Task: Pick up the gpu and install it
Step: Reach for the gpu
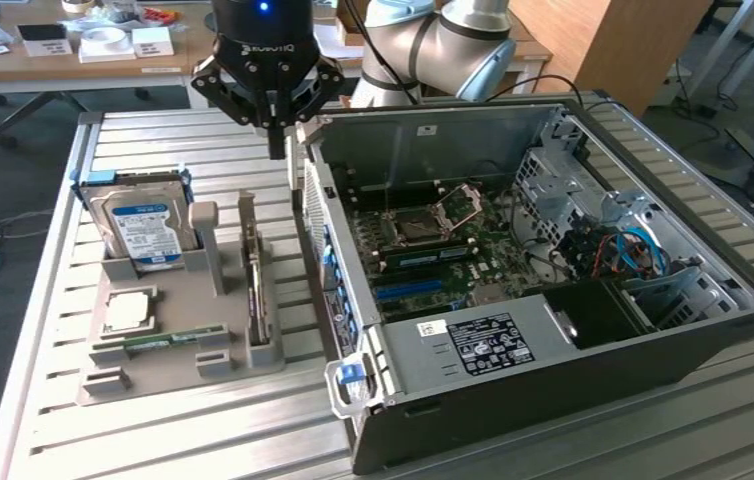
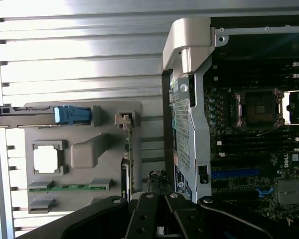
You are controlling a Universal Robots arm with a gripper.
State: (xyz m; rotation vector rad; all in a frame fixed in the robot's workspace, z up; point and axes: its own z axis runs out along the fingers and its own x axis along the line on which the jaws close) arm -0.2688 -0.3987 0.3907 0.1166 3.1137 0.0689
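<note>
In the exterior view, an open computer case [image 1: 537, 300] fills the exterior view's right side of the slatted metal table [image 1: 164, 440]. Its motherboard [image 1: 444, 250] is exposed, and its perforated wall [image 1: 310, 200] faces a grey holder tray [image 1: 184, 300] on the exterior view's left. The tray carries an upright hard drive [image 1: 144, 228], a processor [image 1: 128, 310] and a RAM stick [image 1: 164, 342]. The gpu [image 1: 256, 285] stands on edge in the tray slot closest to the case, just beside that wall. The gripper [image 1: 276, 150] hangs above the wall's far end, fingers pressed together with nothing between them. The gpu sits nearer and lower, apart from it. A narrow strip of table separates the tray from the case, and open slats run along the tray's left and near sides. In the wrist view, the closed gripper [image 2: 158, 209] hovers by the perforated wall [image 2: 184, 124]. The gpu [image 2: 130, 159] shows edge-on between its end supports, close to the wall. The hard drive [image 2: 72, 114], processor [image 2: 45, 160] and RAM stick [image 2: 70, 187] lie farther off on the tray [image 2: 107, 172], with bare table [image 2: 79, 59] beyond it.
</note>
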